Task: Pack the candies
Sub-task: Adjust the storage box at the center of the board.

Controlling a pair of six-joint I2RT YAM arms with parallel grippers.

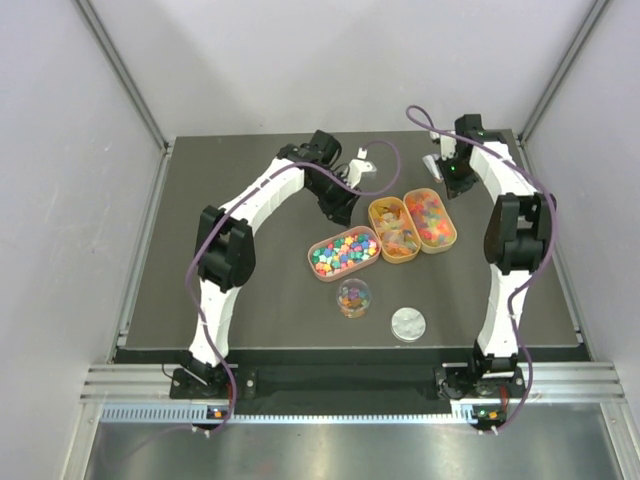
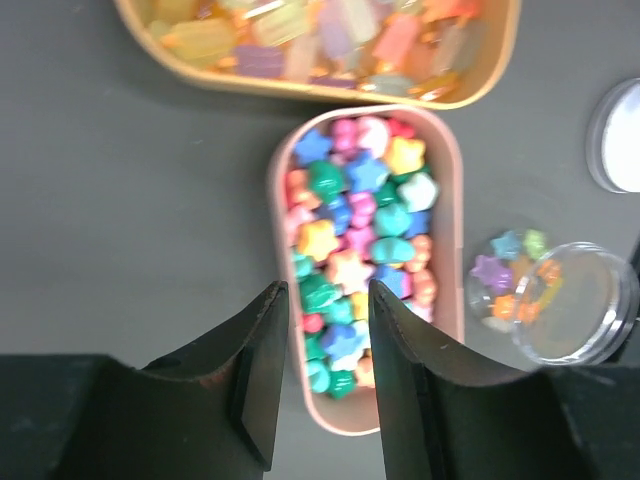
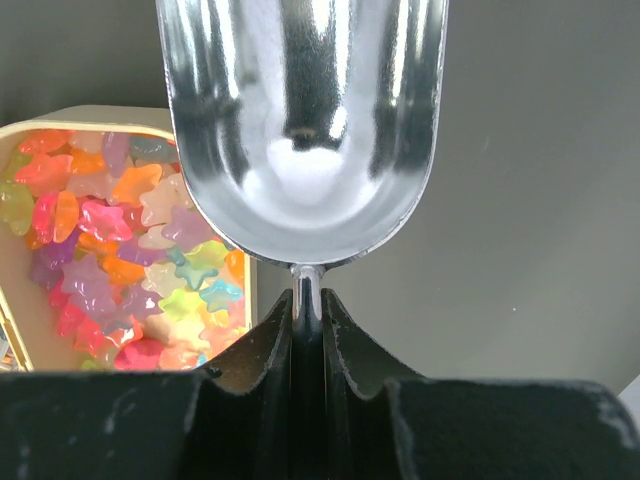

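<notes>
Star-shaped multicoloured candies (image 1: 344,252) fill one oval tray and show in the left wrist view (image 2: 360,250). Pale yellow-orange gummies (image 1: 395,230) and red-orange candies (image 1: 433,217) fill two more trays. A few candies lie in the clear jar (image 1: 353,297), also in the left wrist view (image 2: 555,300). My left gripper (image 1: 341,210) is open and empty, above the back edge of the multicoloured tray (image 2: 322,292). My right gripper (image 1: 447,168) is shut on the handle of an empty metal scoop (image 3: 305,120), beside the red-orange tray (image 3: 120,250); the gripper itself shows in the right wrist view (image 3: 308,300).
The jar's silver lid (image 1: 408,323) lies on the dark mat near the front, right of the jar; it also shows in the left wrist view (image 2: 622,135). The three trays stand side by side mid-table. Metal frame posts rise at the back corners.
</notes>
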